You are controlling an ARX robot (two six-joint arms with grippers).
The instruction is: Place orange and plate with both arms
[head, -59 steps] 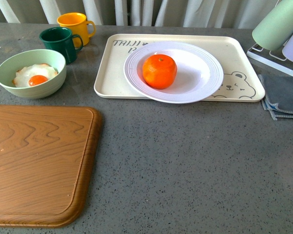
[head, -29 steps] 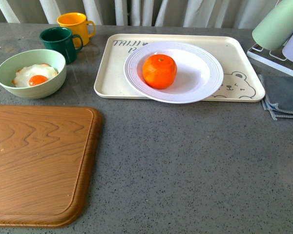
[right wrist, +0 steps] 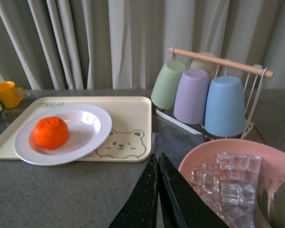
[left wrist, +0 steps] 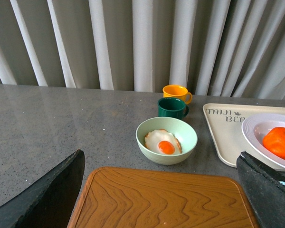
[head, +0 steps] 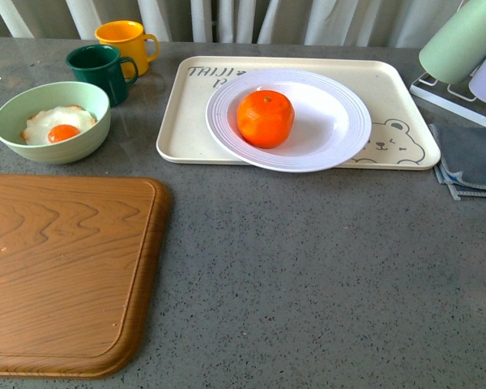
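Orange point(head: 265, 118): resting in plate point(head: 340, 121), on bear tray point(head: 389, 89). Left gripper point(left wrist: 161, 190): fingers spread wide, empty, above bench. Right gripper point(right wrist: 157, 199): fingers pressed together, empty.

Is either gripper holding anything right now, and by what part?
Nothing is held. The left gripper is open and empty, the right gripper shut on nothing.

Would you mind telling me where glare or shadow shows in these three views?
Front view: the orange shadows the plate. Left wrist view: the grey table reflects the curtains. Right wrist view: a highlight on the plate's glossy centre; focus soft.
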